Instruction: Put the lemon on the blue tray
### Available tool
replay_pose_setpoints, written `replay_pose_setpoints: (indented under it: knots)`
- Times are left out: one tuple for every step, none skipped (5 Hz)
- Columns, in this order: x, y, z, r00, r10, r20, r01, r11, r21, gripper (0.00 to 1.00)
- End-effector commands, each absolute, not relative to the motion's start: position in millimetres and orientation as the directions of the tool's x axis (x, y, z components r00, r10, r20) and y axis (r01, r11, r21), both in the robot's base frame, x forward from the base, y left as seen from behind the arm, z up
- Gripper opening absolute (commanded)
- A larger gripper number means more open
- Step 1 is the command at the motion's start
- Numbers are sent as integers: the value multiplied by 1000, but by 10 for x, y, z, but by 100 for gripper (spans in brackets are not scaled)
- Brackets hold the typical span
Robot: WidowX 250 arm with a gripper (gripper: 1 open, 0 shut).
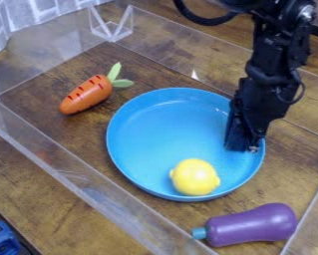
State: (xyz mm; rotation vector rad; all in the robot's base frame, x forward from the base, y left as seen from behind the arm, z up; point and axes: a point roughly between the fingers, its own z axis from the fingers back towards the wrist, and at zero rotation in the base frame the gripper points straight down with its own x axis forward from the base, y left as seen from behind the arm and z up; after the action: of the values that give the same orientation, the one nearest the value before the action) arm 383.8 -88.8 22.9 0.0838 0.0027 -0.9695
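Lemon (194, 177) sits inside the blue tray (138, 161), toward its near side. My gripper (244, 144) is over the tray's right-hand part, apart from the lemon; finger spacing cannot be made out. Step in hand, as I judge it: placement done, withdrawal. Next move: lift clear of the rim without nudging the fruit.

We see the lemon (194, 176) on the tray (148, 134), the carrot (87, 95) behind it to the left, the eggplant (250, 225) in front to the right.
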Motion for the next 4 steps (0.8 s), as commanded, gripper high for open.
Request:
replay_pose_setpoints:
  knots:
    - [3761,-810,391,598,-800,-41,801,595,69,0]
    - [3671,-749,534,630,-775,-48,777,626,67,0]
    - [3596,-724,598,643,-764,-49,766,640,66,0]
    - [3529,-702,663,655,-754,-46,755,652,70,0]
